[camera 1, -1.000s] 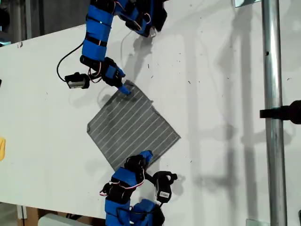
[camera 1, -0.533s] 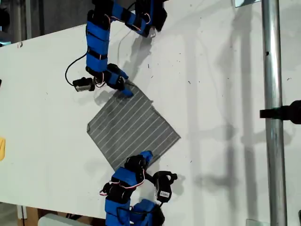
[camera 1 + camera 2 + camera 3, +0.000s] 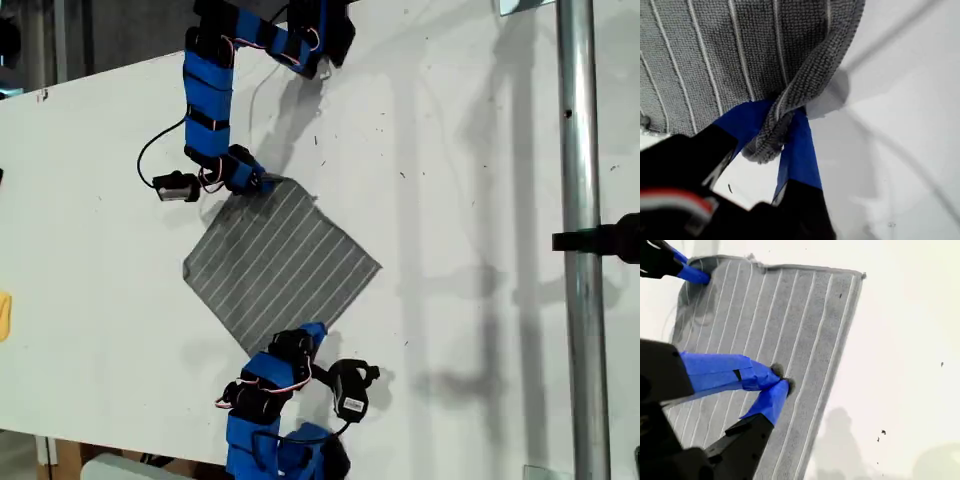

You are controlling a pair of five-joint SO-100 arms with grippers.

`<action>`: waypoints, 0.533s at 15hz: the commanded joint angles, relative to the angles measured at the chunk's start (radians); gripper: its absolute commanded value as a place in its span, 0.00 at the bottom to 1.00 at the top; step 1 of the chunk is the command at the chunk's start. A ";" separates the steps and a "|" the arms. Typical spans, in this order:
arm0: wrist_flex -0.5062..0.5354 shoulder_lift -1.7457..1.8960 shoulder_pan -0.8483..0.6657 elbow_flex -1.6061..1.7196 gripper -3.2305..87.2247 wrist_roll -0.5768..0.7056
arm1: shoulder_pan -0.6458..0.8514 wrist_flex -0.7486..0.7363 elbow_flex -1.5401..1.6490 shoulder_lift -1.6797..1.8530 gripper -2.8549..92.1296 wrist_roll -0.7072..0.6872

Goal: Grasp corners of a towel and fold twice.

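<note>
My first gripper [image 3: 782,132] pinching bunched towel [image 3: 280,265] corner [image 3: 765,147]; my second gripper [image 3: 780,382] pressed together on opposite edge. Towel lying flat on table [image 3: 450,150]. Risk: thin pinch slipping during lift.

- A white table [image 3: 480,150] fills most of the exterior view, with small dark specks on it.
- A metal pole [image 3: 580,250] runs upright at the exterior view's right.
- A black clamp [image 3: 605,240] sits on the pole.
- A small yellow thing [image 3: 4,315] is at the exterior view's left edge.

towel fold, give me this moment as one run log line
grey striped cloth towel: flat on white table | first gripper: shut on corner | second gripper: pinching towel
</note>
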 commanded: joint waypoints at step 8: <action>0.049 -0.196 0.006 -0.402 0.31 0.285 | -0.015 -0.020 -0.048 -0.012 0.03 -0.005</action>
